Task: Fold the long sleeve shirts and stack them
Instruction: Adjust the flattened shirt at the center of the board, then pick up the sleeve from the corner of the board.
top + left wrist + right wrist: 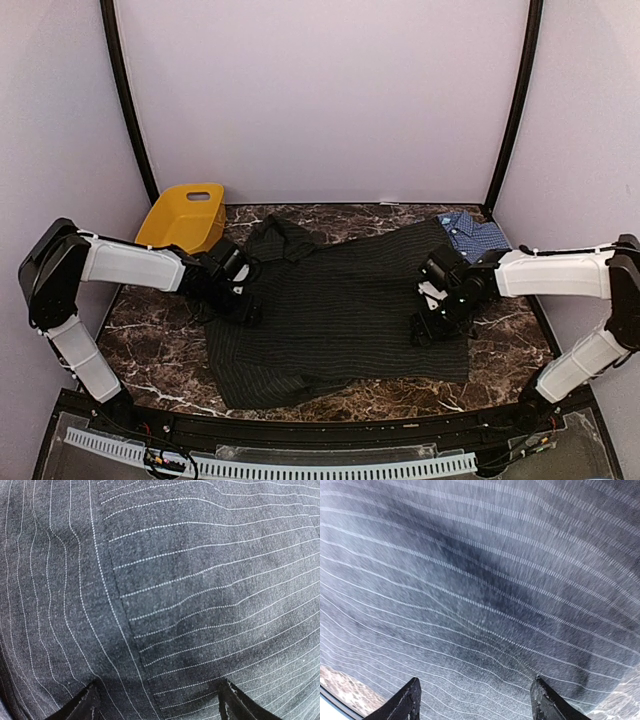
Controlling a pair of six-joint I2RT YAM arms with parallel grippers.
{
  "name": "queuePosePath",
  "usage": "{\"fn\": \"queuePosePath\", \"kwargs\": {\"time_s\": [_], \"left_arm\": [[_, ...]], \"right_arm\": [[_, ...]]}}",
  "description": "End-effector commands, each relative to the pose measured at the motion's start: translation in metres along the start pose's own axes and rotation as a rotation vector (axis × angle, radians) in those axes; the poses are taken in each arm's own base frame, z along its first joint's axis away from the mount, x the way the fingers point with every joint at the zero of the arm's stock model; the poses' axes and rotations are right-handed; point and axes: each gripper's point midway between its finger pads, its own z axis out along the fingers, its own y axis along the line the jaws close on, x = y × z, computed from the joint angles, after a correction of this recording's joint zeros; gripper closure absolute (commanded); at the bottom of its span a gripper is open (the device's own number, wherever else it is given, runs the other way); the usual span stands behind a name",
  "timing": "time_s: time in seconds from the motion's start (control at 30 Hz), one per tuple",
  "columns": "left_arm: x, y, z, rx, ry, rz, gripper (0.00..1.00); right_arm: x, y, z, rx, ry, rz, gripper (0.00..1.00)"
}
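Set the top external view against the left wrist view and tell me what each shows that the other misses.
Only the top external view: the yellow basket, the blue checked shirt at the far right corner, the marble table and the right gripper. Only the left wrist view: a stitched seam where the pinstripes change direction, seen close up. Both: the black pinstriped shirt and the left gripper open over it.

Am seeing bare marble table (150, 352) strips flanking black shirt (340, 320), passable; yellow basket (183, 217) blocking far-left corner; blue shirt (478, 235) filling far-right corner.
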Motion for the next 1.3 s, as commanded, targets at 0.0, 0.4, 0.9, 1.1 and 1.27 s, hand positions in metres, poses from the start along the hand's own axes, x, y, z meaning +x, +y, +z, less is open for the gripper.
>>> {"fn": "queuePosePath", "kwargs": {"time_s": [0.0, 0.4, 0.9, 1.1, 1.27], "left_arm": [[0.02, 0.012, -0.004, -0.036, 0.087, 0.008, 0.19], [-0.031, -0.059, -0.096, 0.369, -0.211, 0.014, 0.14], [0.009, -0.085, -0.132, 0.497, -0.215, -0.01, 0.16], [-0.006, -0.088, -0.131, 0.47, -0.219, -0.01, 0.16], [-0.011, -0.087, -0.132, 0.457, -0.234, 0.003, 0.16]], "right_arm": [[0.018, -0.005, 0.008, 0.052, 0.073, 0.009, 0.28], [0.006, 0.065, -0.029, -0.146, -0.079, -0.14, 0.28], [0.04, 0.261, -0.029, -0.57, -0.161, -0.637, 0.28], [0.052, 0.273, 0.007, -0.47, -0.107, -0.769, 0.28], [0.053, 0.266, 0.02, -0.385, -0.108, -0.821, 0.28]]}}
